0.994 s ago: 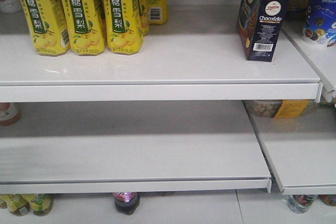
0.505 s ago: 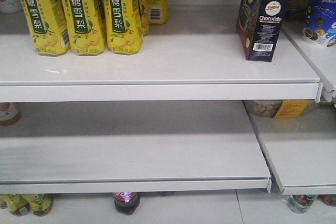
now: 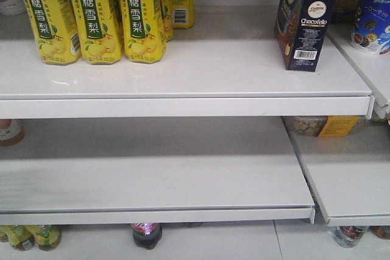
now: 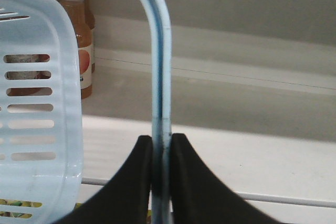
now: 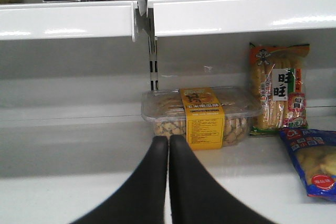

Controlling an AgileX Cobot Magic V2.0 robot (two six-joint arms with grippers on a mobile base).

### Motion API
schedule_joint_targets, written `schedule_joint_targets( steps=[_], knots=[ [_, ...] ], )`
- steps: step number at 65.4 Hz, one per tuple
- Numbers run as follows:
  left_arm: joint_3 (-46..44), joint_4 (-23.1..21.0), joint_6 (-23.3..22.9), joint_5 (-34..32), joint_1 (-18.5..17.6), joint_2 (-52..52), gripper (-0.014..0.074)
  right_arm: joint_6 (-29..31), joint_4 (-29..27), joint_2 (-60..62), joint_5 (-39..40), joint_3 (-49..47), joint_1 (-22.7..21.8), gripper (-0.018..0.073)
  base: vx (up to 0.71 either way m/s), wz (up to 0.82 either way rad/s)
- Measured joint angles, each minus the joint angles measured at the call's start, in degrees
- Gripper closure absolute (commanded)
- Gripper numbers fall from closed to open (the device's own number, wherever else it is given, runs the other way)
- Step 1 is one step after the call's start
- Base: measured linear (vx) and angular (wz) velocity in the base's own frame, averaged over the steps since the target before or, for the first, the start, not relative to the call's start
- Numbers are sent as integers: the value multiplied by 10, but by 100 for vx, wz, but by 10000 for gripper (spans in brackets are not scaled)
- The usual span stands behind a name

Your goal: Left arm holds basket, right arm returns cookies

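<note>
Watching the wrist feeds, I saw my left gripper clamped tight on the basket by its arched handle. My right gripper was pressed fully closed and empty, facing a clear tub. The cookies stood upright on the upper shelf.

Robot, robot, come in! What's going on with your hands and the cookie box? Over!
Left gripper shut on basket handle. Right gripper shut, empty. Cookies upright on upper shelf. Nothing in the way.
</note>
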State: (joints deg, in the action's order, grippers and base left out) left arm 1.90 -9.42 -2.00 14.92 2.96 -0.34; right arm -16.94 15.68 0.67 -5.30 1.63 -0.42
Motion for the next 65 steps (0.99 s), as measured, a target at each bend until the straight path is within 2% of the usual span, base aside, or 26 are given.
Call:
schedule_joint_targets(
  steps=[65],
  knots=[
    [0,0,0,0,0,0,603,0,0,0,0,0,0,563,0,0]
  ],
)
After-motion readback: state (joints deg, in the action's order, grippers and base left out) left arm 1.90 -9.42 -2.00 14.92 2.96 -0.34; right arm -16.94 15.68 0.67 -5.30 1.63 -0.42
